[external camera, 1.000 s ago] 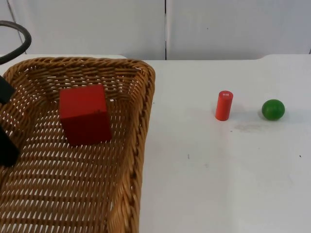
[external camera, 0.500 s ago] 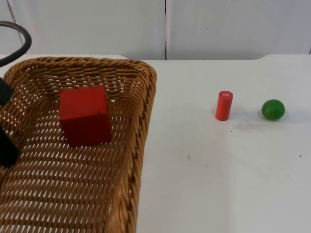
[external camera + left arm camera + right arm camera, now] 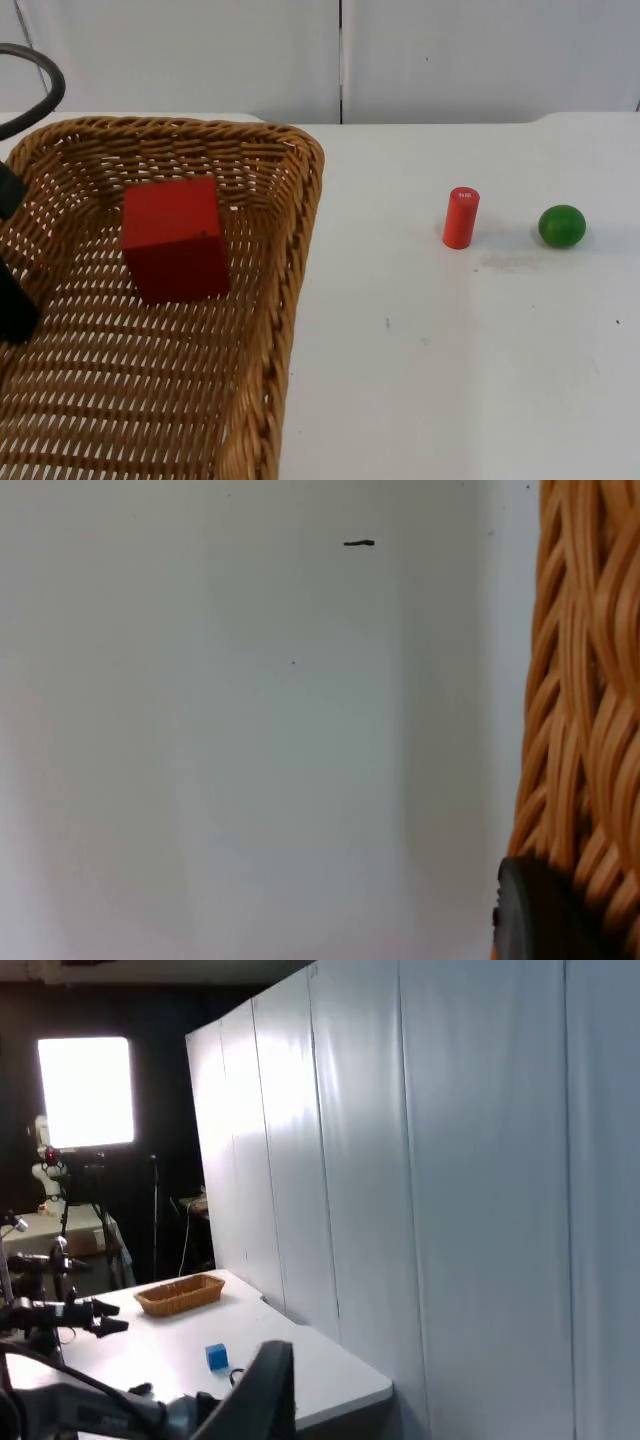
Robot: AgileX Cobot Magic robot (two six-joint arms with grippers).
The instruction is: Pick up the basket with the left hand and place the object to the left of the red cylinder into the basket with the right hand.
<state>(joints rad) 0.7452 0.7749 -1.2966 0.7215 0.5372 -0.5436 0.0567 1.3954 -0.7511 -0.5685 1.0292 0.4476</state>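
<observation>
Red block (image 3: 175, 250) sits slightly tilted inside the basket (image 3: 290, 290); the left gripper (image 3: 15, 300) clamps the basket's rim. Beyond the basket, red cylinder (image 3: 460, 217) stands upright, green ball (image 3: 562, 226) just past it.

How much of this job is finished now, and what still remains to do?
Done: the red block lies inside the woven wicker basket, away from the red cylinder. In hand: the left gripper is at the basket's rim. The small green ball stays on the white table. Nothing looks left except perhaps setting the basket down.
</observation>
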